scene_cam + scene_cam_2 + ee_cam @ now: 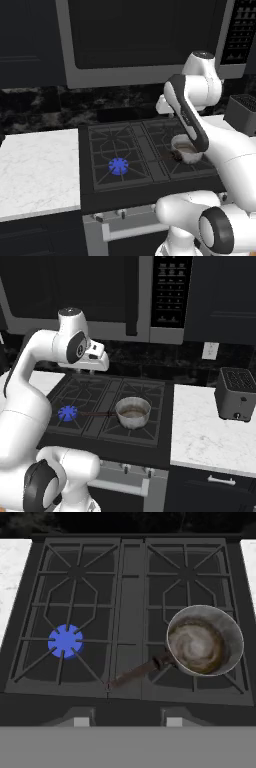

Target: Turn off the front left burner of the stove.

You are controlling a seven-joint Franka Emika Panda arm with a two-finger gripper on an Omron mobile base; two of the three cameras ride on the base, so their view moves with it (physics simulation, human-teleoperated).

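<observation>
So the front left burner (pixel 65 641) is lit blue on the stove (pixel 131 619), down-left of the camera, and the knobs (pixel 120 213) sit below it on the silver front, well under the raised gripper (pixel 92 367), whose opening I can't make out.

white marble counters (pixel 37 170), dark cabinets (pixel 220 296), black backsplash (pixel 45 107)

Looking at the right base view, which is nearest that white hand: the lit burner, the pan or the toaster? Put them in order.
1. Lit burner, lower left of the hand, and pan, lower right: too close to call.
2. Toaster, far right on the counter.
</observation>
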